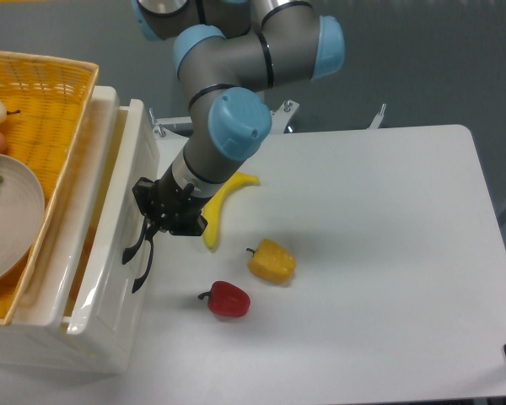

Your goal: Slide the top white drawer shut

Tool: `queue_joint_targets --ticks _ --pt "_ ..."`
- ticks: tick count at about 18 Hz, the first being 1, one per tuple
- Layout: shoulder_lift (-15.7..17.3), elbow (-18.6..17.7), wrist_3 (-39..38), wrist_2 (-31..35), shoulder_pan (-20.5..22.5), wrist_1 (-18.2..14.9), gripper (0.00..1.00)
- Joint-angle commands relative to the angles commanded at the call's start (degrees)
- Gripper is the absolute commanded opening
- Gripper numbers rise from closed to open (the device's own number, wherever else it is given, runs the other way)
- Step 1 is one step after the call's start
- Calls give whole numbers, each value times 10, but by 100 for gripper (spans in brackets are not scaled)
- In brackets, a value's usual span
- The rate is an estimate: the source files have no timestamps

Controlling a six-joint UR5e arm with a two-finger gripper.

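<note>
The top white drawer (110,253) stands out only a little from the cabinet at the left, with a narrow strip of its inside still showing. Its black arched handle (138,258) is on the front face, which looks toward the table. My gripper (148,221) presses against that front face just above the handle's upper end. Its black fingers look shut with nothing between them. The arm reaches down to it from the upper middle.
A yellow wicker basket (42,93) holding a grey plate (8,219) sits on top of the cabinet. On the white table (388,253) lie a banana (223,202) right beside the gripper, a yellow pepper (271,261) and a red pepper (228,299).
</note>
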Motion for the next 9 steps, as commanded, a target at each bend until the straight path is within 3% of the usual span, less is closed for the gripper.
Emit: queue_joint_targets --ticks 9 --pt "0 0 -3 0 -13 5 0"
